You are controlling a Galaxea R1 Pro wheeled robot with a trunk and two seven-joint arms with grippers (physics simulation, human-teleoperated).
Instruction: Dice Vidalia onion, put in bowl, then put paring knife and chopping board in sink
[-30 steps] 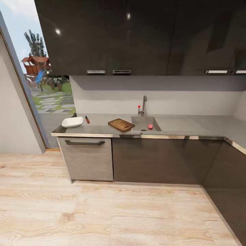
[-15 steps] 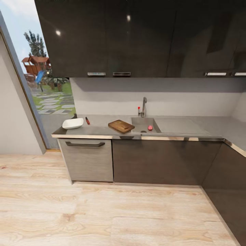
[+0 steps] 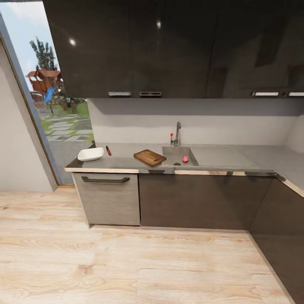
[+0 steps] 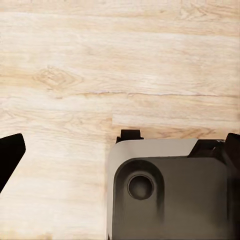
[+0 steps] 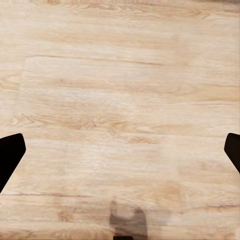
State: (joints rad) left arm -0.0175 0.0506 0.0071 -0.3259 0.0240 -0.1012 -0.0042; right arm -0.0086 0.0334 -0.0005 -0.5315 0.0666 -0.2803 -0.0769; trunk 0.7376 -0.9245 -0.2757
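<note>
The onion, a small reddish ball, sits in the sink near the basin's right wall, untouched. Over the last second the whole head view has slid: the counter line sits a little lower in the picture and the things on it look slightly smaller. That is the camera shifting, not the objects. They keep the same order along the countertop.

From the onion, the chopping board lies at about nine o'clock, just beside the sink's left rim and turned at a slant. Further out at nine o'clock comes the paring knife, red handle showing, and just beyond it the bowl near the counter's left end. The faucet stands at twelve o'clock from the basin.

The left gripper hangs over the plank floor with its dark fingertips spread to the picture's edges, so it is wide apart and empty. The right gripper is the same: fingers splayed, nothing between them, bare boards below.

My read: the robot is well short of the counter, arms hanging, and nothing of the task is begun. It looks like an approach to the sink is the step in hand, and reaching the onion calls for closing in on the cabinets first.
</note>
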